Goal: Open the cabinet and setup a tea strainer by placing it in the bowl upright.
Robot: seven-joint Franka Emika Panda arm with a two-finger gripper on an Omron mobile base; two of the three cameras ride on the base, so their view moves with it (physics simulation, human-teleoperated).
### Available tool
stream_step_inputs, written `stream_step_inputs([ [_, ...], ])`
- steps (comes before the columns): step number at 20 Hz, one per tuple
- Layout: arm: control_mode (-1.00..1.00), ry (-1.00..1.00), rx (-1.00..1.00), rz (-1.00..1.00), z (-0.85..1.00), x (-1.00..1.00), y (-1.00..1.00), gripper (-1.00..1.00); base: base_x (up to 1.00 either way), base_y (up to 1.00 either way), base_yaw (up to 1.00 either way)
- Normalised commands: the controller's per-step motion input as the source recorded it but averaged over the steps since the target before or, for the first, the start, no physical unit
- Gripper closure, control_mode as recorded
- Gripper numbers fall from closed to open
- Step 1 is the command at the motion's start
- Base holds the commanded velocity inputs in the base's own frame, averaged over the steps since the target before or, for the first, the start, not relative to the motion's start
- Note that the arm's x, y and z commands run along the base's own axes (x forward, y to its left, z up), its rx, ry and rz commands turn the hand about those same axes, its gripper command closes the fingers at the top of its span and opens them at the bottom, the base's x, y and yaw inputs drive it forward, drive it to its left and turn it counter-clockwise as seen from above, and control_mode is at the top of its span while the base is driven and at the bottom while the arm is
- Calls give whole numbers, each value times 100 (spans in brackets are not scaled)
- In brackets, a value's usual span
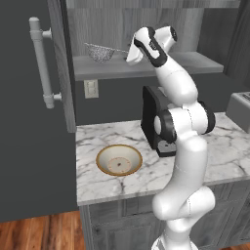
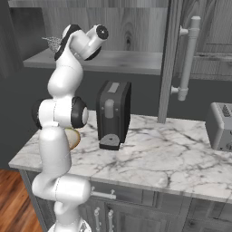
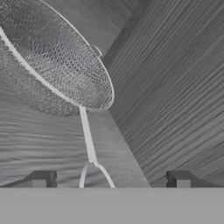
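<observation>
We found the silvery-grey metal mesh tea strainer (image 3: 57, 65) on the open cabinet's shelf (image 1: 146, 68), light and rigid; our gripper (image 3: 109, 181), fingers apart, straddled its thin wire handle (image 3: 86, 135), the likeliest hold.

One tea strainer (image 1: 100, 52), one bowl (image 1: 119, 159), one coffee machine (image 2: 113, 113), one toaster (image 2: 220, 125)
</observation>
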Motion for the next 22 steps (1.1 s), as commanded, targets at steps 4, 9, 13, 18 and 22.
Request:
stream_step_inputs([
  [4,-100,0,0,0,0,27,0,-100,0,0,0],
  [9,-100,0,0,0,0,31,2,-100,0,0,0],
  [13,-100,0,0,0,0,27,9,-100,0,0,0],
  [18,-100,0,0,0,0,13,16,-100,0,0,0],
  [22,-100,0,0,0,0,4,22,-100,0,0,0],
])
